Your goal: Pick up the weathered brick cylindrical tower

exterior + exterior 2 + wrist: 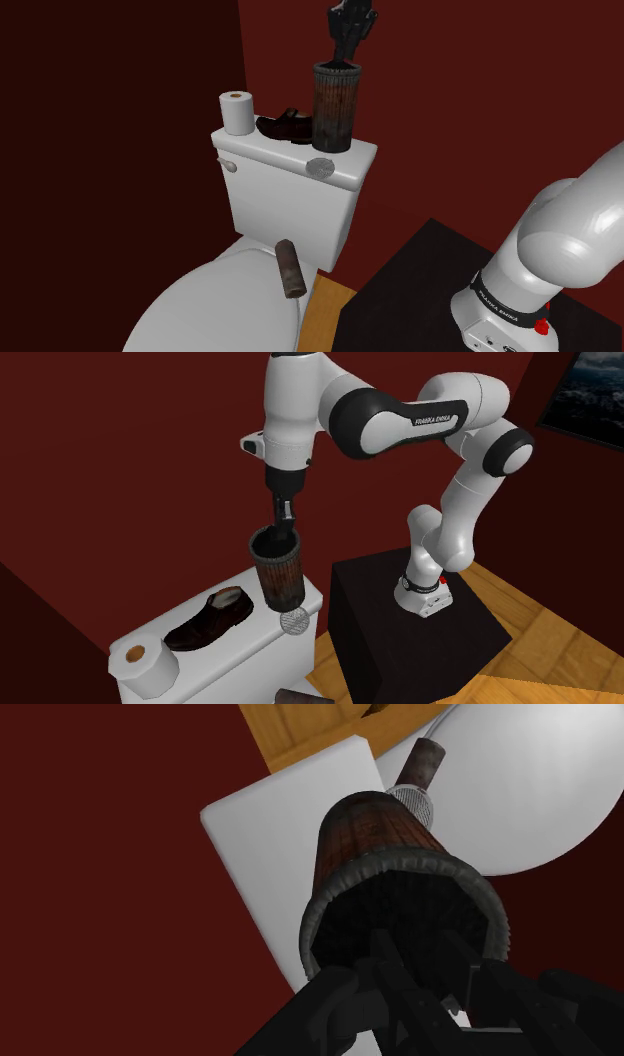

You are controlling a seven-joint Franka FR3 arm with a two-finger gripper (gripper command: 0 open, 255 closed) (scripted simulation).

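Shoulder view first: brick tower (335, 105) stands upright on the white toilet tank (290, 190), toward that view's right end, with a dark shoe (283, 127) just beside it and a paper roll (237, 112) beyond the shoe. My gripper (344, 58) hangs straight above, its tip at the tower's dark rim. From the second exterior view the tip dips into the open mouth and the tower's base looks seated on the tank, so I judge this to be the grasp step, with the lift not yet begun. Wrist view looks down into the hollow top, black gripper against black interior, so I cannot tell whether it is open or closed. Next move, as I read it: make sure of a firm pinch on the rim wall, then raise straight up, clear of the shoe.
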